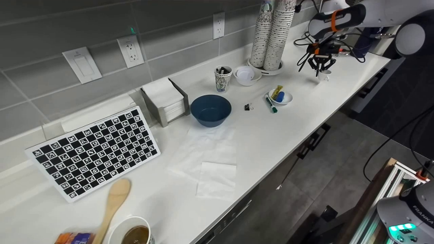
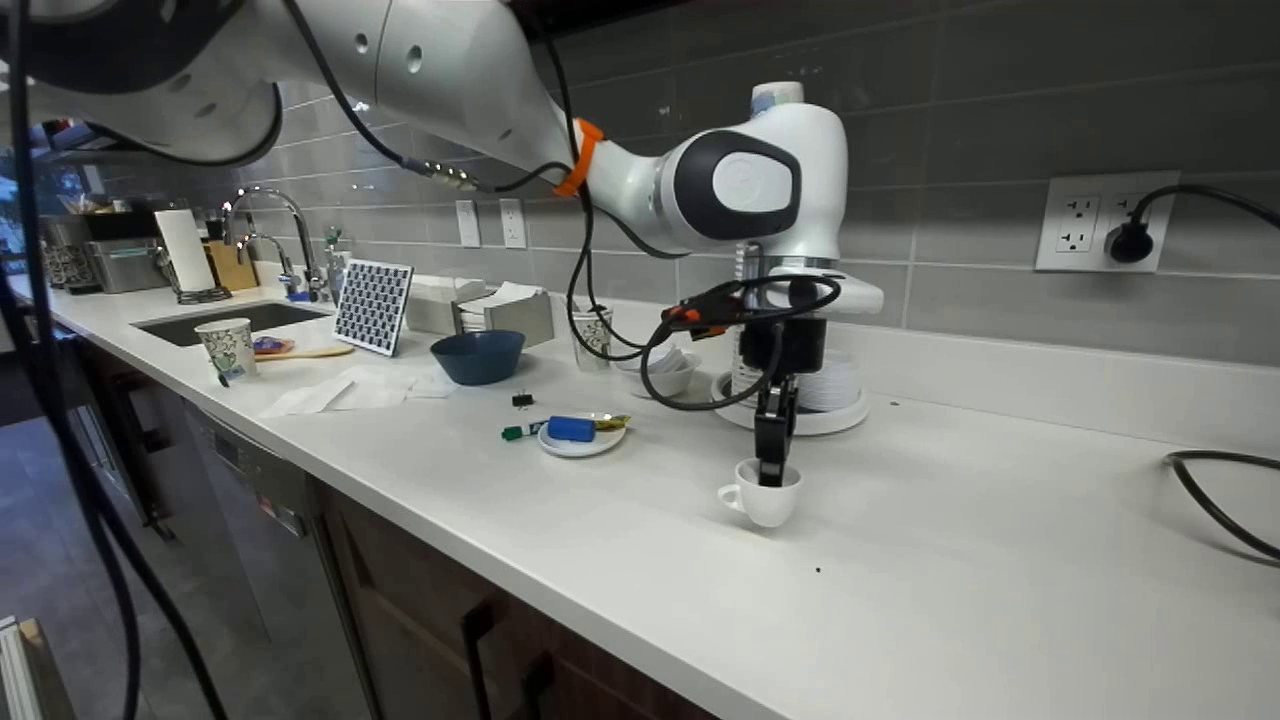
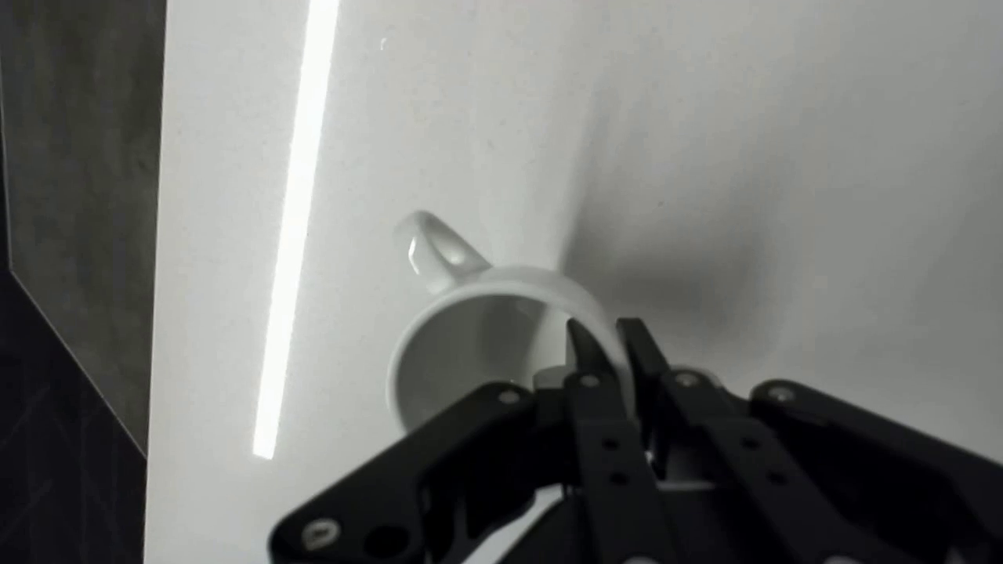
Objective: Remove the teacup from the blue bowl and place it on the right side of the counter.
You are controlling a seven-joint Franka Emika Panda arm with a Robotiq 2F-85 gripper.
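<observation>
Small white teacup (image 2: 768, 508), tilted slightly, over the surface (image 2: 950, 560), well apart from the blue bowl (image 2: 480, 358); can't tell if its base touches. The tool (image 3: 604, 335) pinches its rim, one finger inside, one outside. Cup's prob. light, stiff, slippery, breakable: gentle squeeze, rim's a workable hold, handle (image 3: 427, 265) a poss. alt. In an exterior view, arm (image 2: 470, 90) stretches over the surface, bent so the tool pts straight down.

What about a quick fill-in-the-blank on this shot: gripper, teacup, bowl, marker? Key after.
The gripper has one finger inside the teacup, one ____ it.
The wide bowl beside the napkin box is dark ____.
The marker by the small dish has a ____ cap.

Missing words: outside; blue; green.
</observation>
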